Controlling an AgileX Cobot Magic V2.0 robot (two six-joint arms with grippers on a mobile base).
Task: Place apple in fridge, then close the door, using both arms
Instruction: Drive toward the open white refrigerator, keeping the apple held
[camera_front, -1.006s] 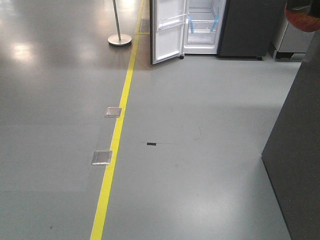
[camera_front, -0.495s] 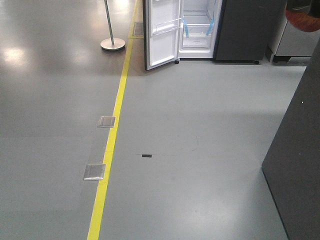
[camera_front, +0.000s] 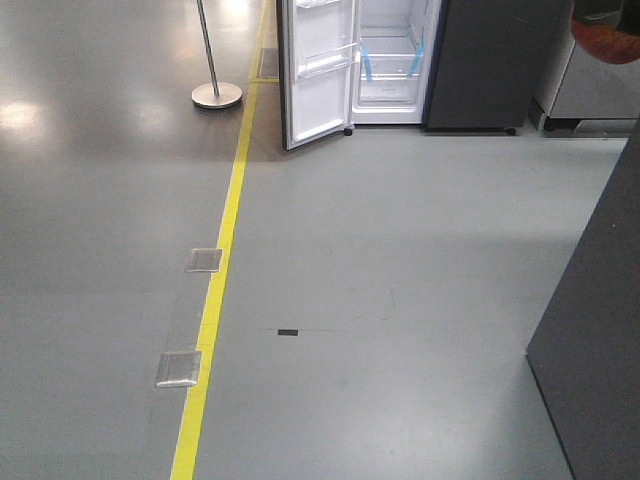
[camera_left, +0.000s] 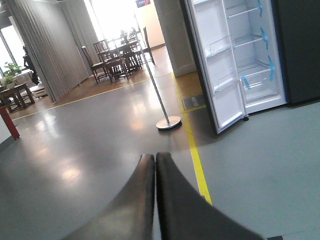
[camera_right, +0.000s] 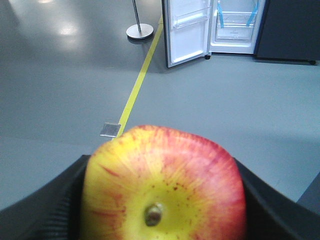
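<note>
The apple (camera_right: 165, 185), red with yellow patches, fills the right wrist view, stem end toward the camera. My right gripper (camera_right: 161, 167) is shut on it, a black finger on each side. Its red side shows at the top right corner of the front view (camera_front: 605, 35). The fridge (camera_front: 390, 70) stands far ahead, white inside with blue tape strips. Its door (camera_front: 318, 80) is swung open to the left. The fridge (camera_left: 255, 60) and door (camera_left: 222, 75) also show in the left wrist view. My left gripper (camera_left: 155, 157) is shut and empty above the floor.
A yellow floor line (camera_front: 215, 290) runs toward the door, with two metal floor plates (camera_front: 204, 260) beside it. A stanchion base (camera_front: 217, 95) stands left of the door. A dark grey panel (camera_front: 600, 330) is close on the right. Chairs and tables (camera_left: 120, 55) stand far left.
The fridge, floor plates and yellow line have slid down and left in the front view, so the base has come nearer the fridge. The apple stays at the top right.
</note>
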